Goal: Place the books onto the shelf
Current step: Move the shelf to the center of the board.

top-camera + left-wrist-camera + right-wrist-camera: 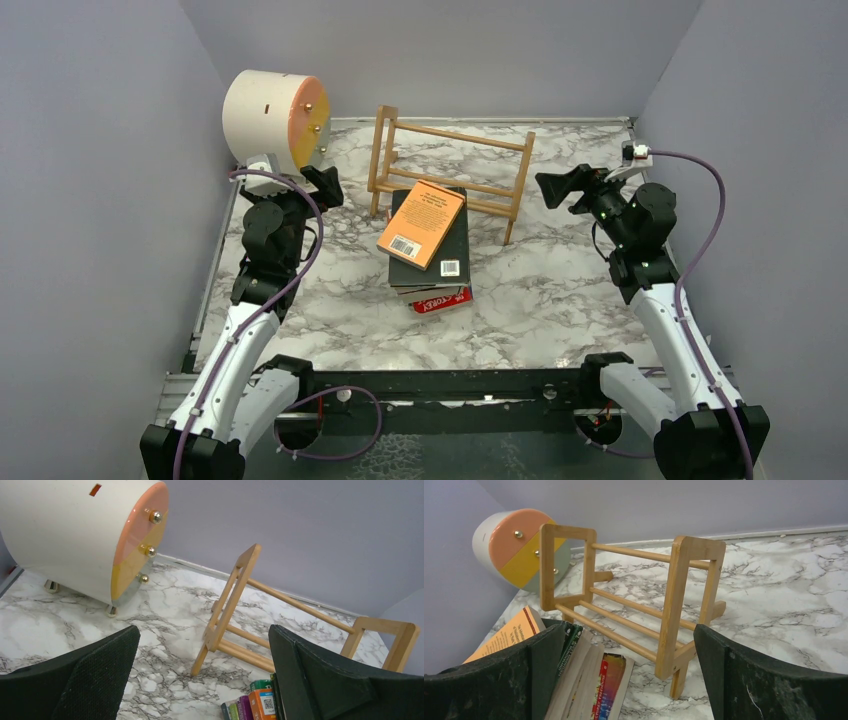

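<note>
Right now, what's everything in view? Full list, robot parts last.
books: one flat stack, exact count unclear; orange on top, dark green under it, red at the bottom; mid-table, just in front of the shelf
shelf: one, light wood, nothing on it; upright behind the stack
cylinder: one, cream with an orange face and small metal knobs; far left corner
table: one, white and grey marble pattern
left gripper: one, black, open, holding nothing; left of the shelf
right gripper: one, black, open, holding nothing; right of the shelf
</note>
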`<state>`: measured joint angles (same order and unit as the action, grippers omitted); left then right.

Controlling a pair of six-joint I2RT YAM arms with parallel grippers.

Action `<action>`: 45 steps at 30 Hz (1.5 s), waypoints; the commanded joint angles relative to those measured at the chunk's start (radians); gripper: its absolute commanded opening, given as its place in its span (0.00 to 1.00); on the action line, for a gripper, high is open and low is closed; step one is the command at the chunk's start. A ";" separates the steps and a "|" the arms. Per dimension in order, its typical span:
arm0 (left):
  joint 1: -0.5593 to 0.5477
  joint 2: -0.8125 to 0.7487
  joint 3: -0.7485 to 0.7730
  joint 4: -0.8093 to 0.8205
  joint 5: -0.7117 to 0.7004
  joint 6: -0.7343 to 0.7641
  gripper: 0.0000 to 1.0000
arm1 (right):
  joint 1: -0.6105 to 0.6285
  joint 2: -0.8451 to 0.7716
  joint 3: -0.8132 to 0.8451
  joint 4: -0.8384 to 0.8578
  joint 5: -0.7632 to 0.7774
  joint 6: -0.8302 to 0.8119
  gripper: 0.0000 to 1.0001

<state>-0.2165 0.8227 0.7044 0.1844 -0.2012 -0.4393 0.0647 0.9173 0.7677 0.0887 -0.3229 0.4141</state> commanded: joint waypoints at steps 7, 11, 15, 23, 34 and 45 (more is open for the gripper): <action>-0.002 0.015 0.005 -0.012 0.040 0.001 0.99 | 0.001 0.005 0.042 -0.030 0.002 -0.013 1.00; -0.001 0.021 0.006 -0.012 0.043 -0.007 0.99 | 0.002 0.016 0.052 -0.049 0.011 -0.015 1.00; -0.002 0.038 0.014 -0.017 0.079 -0.012 0.99 | 0.003 0.125 0.141 -0.172 -0.023 -0.034 1.00; -0.001 0.081 0.056 -0.072 0.101 -0.003 0.99 | 0.077 0.317 0.192 -0.213 0.052 -0.054 1.00; -0.001 0.100 0.060 -0.081 0.086 0.016 0.99 | 0.170 0.380 0.212 -0.224 0.164 -0.068 0.97; -0.002 0.142 0.134 -0.105 0.240 0.008 0.97 | 0.226 0.269 0.230 -0.204 0.025 -0.004 0.97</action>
<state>-0.2165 0.9485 0.7555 0.0803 -0.0803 -0.4316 0.2630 1.2518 0.9531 -0.1276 -0.2104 0.3729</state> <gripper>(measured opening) 0.972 0.970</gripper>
